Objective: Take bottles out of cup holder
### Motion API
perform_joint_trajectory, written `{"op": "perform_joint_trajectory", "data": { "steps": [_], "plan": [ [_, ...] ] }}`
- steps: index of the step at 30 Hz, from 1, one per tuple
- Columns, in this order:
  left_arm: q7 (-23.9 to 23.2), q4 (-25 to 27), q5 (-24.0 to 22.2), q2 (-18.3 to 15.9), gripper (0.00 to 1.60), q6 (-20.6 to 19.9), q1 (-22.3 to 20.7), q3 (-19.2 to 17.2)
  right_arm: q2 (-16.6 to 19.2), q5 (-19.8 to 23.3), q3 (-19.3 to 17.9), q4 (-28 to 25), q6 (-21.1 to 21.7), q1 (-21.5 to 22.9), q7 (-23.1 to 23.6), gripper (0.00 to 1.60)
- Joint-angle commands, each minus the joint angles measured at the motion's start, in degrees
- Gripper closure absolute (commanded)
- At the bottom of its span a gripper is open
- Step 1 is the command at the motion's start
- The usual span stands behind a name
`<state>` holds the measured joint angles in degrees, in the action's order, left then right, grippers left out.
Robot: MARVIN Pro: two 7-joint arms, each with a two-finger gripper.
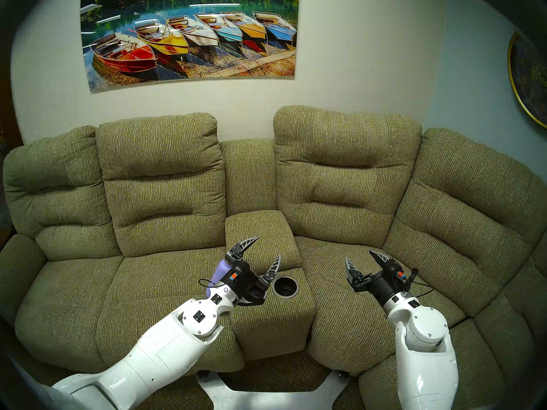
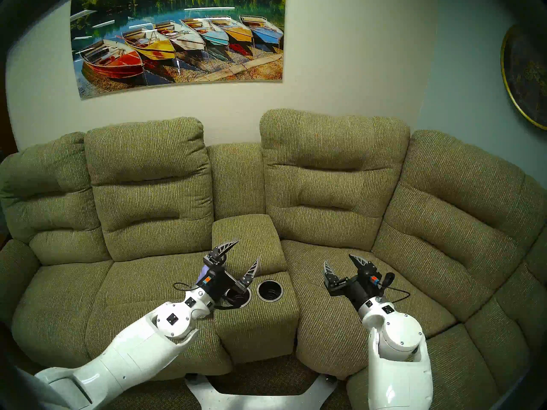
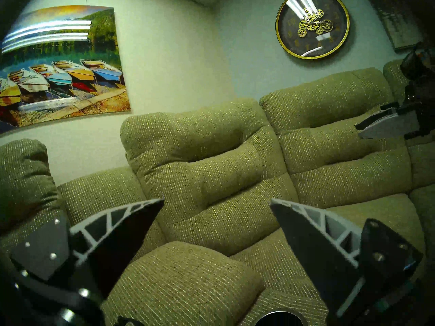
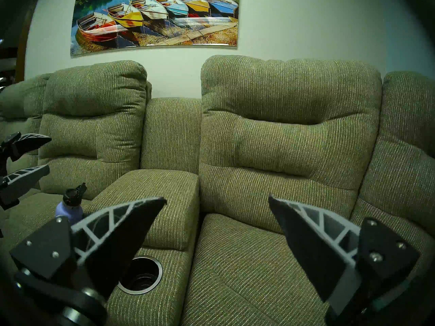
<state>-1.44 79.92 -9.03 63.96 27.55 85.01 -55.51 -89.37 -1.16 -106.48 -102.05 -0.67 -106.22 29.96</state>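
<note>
- The left gripper [image 1: 268, 247] hovered just above the cup holder [image 1: 285, 286] near the lower middle of the head view, fingers spread wide apart and nothing between them.
- In the left wrist view the two fingers [image 3: 122, 226] sat at the bottom corners with only olive sofa [image 3: 202, 168] fabric in the gap; the rim of one recess showed at the bottom edge.
- The right gripper [image 1: 358, 256] hung over the seat cushion at lower right of the head view, well apart from the console [image 1: 260, 232], its fingers also spread and empty.
- The cup holder's right-hand recess lay open, silver rim and black ribbed inside plain to see, with no bottle in it.
- The other recess was largely hidden behind the left wrist in the left head view; in the right head view the part of it that showed looked dark.
- The lavender flask [image 1: 222, 271] stood on the seat cushion just left of the console, partly hidden by the left gripper; in the right wrist view it stood at lower left, black cap up, outside the holder.
- No clear plastic bottle could be made out in any view.
- A painting of boats [image 1: 189, 36] hung on the wall in the upper part of the frame, and a round clock [image 3: 312, 24] at upper right.
</note>
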Motion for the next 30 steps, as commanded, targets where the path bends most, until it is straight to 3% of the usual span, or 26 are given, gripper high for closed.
{"op": "perform_joint_trajectory", "data": {
  "steps": [1,8,30],
  "plan": [
    [0.1,6.6,-1.6,-3.0,0.0,-3.6,2.5,-1.3,0.1,0.0,-0.1,-1.3,-0.1,0.2,-0.1,0.0],
    [0.5,9.9,-2.1,-4.0,0.0,-7.5,4.0,-2.0,0.1,0.0,-0.1,-1.4,-0.1,0.2,-0.1,0.0],
    [1.0,10.4,-2.3,-4.4,0.0,-8.2,4.0,-1.7,0.1,0.0,-0.1,-1.4,-0.1,0.2,-0.1,0.0]
  ]
}}
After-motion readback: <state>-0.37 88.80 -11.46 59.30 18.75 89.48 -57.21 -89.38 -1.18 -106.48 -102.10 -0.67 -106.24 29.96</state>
